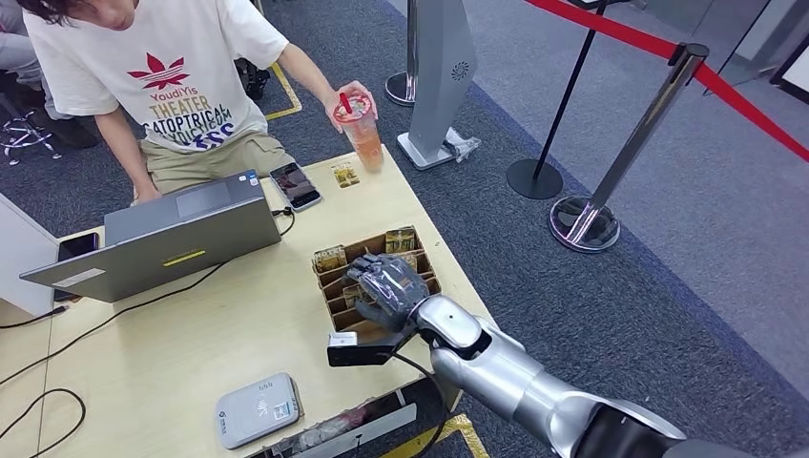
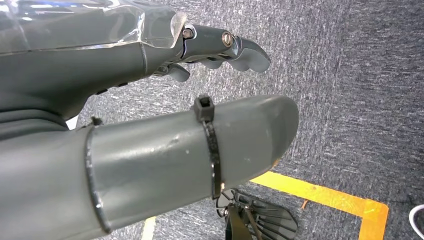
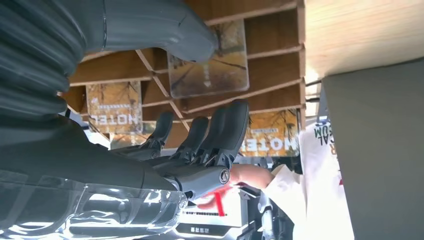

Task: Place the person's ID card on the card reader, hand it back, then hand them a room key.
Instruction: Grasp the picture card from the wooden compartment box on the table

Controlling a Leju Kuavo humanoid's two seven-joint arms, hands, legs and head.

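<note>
A wooden card holder [image 1: 368, 245] with slanted slots stands on the table's right side, with gold-brown room key cards [image 1: 330, 258] in it. My right hand [image 1: 386, 286] hovers right over it, fingers spread. In the right wrist view the thumb [image 3: 170, 30] overlaps the edge of one key card [image 3: 210, 72], while the fingers [image 3: 220, 132] stay apart from it; nothing is gripped. The grey-white card reader [image 1: 256, 408] lies near the front edge. A small gold-brown card [image 1: 344, 175] lies by the person [image 1: 172, 86]. My left hand [image 2: 100, 75] hangs empty over carpet.
The person in a white T-shirt sits at the far side and holds a drink cup [image 1: 363, 134] over the table corner. A grey laptop [image 1: 162, 234], a phone [image 1: 295, 185] and cables occupy the left. Stanchions with red tape [image 1: 611, 191] stand on the right.
</note>
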